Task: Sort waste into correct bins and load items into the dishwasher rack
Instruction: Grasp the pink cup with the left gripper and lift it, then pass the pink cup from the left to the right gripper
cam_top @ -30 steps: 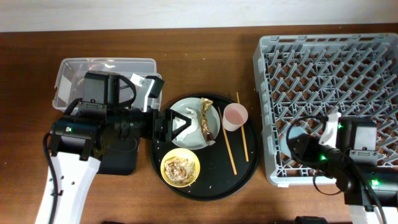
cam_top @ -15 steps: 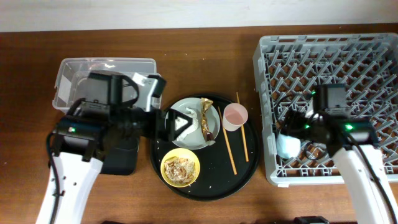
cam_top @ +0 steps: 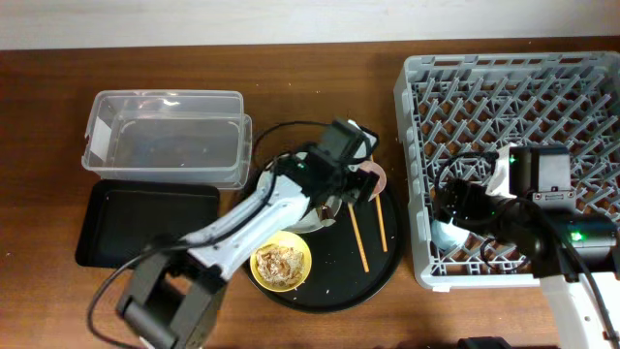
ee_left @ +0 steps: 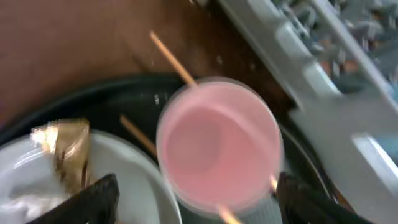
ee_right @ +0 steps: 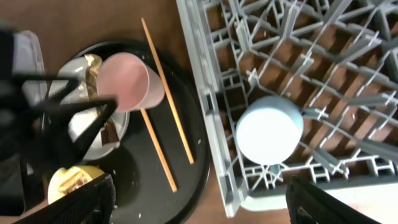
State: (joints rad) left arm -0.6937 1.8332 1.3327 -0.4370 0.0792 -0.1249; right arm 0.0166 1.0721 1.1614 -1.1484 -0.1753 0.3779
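Blue cup [ee_right: 268, 129] racked upside down, rack [cam_top: 504, 61] 8 o'clock. Left gripper [ee_left: 199, 208] spread astride pink cup [ee_left: 217, 149], tray [cam_top: 378, 262] 2 o'clock. Right gripper [ee_right: 202, 205] apart, empty. Pending: plate [ee_left: 130, 180], bowl [cam_top: 257, 262], chopsticks [cam_top: 360, 237], tissue [ee_left: 25, 200], foil [ee_left: 62, 146], scraps [cam_top: 283, 260].

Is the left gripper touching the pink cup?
Cannot tell. In the left wrist view the open left gripper straddles the pink cup: one finger shows a clear gap, the other overlaps the blurred rim.

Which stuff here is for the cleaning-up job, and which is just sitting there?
For the job: tissue, foil, scraps, tub, black bin, plate, bowl, pink cup, blue cup, chopsticks, rack.
Just there: round tray, table.
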